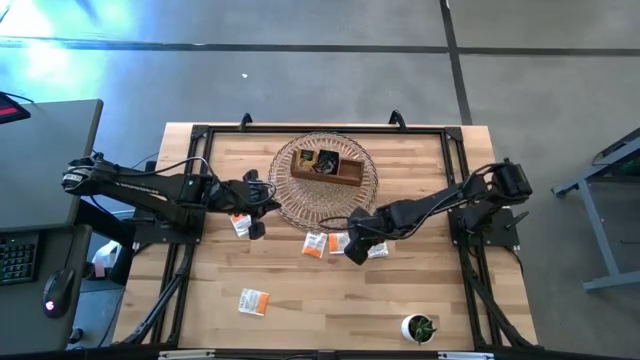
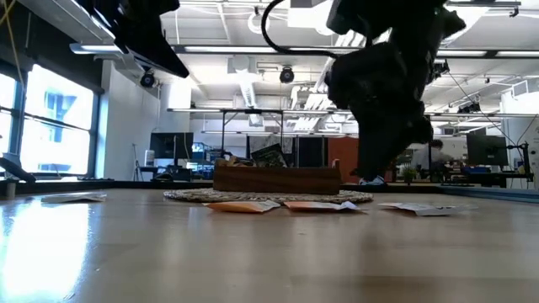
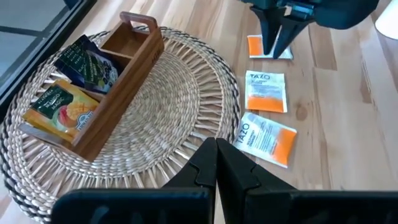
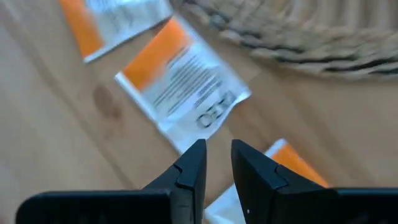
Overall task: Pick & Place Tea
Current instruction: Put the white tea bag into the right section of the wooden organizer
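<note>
- Right gripper [image 1: 356,250] was low over the wooden table [image 1: 320,310], just in front of the round woven mat [image 1: 290,205], among a cluster of white-and-orange tea sachets.
- Its fingers [image 4: 189,171] stood slightly parted with a narrow gap; nothing was seen between them. One white-and-orange sachet [image 4: 183,84] lay flat just ahead of the tips, a second sachet [image 4: 112,18] beyond it, and a corner of a third sachet [image 4: 292,163] beside the fingers.
- In the left wrist view the right gripper [image 3: 277,53] pointed straight down at a sachet [image 3: 254,45] on the table, with two more [image 3: 267,93] [image 3: 266,138] lying flat beside the mat's edge.
- Left gripper [image 1: 262,198] hung at the mat's left edge, fingers [image 3: 214,168] pressed together, holding nothing.
- Wooden tray [image 1: 327,167] sat on the mat; a dark sachet [image 3: 87,62] was in its middle compartment and a yellow-red sachet [image 3: 59,109] in one end compartment, the other end compartment bare.
- Another white-and-orange sachet [image 1: 239,224] lay just below the left gripper; a lone one [image 1: 253,301] lay well apart near the table's front.
- Small potted plant [image 1: 420,327] stood at the front right of the table.
</note>
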`<action>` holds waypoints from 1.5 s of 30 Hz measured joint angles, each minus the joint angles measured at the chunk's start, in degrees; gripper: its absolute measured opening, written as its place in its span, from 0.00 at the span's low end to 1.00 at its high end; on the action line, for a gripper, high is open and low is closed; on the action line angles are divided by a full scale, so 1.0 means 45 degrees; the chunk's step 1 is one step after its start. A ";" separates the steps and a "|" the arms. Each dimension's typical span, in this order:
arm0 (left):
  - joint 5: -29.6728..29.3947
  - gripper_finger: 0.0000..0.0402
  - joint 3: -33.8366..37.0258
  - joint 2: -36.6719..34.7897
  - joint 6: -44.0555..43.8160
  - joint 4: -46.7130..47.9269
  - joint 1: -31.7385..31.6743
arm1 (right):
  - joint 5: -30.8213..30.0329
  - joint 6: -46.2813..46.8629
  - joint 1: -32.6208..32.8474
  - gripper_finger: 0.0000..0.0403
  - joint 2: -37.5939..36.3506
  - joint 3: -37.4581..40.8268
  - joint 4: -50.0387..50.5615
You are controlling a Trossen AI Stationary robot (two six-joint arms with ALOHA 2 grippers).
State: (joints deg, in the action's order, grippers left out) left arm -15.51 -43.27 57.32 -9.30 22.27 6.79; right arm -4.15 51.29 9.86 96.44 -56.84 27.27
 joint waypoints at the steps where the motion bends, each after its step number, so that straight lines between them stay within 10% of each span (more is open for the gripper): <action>1: 0.0000 0.00 0.0000 0.0000 0.0000 0.0054 0.0000 | 0.0198 0.0071 -0.0071 0.18 0.0000 0.0231 -0.0562; 45: -0.0029 0.00 -0.0005 0.0000 -0.0005 0.0074 -0.0005 | -0.1019 0.1165 -0.0415 0.18 0.0688 0.3090 -0.6741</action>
State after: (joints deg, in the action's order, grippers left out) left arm -15.64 -43.29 57.32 -9.32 22.61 6.76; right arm -8.73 56.54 8.00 99.54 -42.94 -3.07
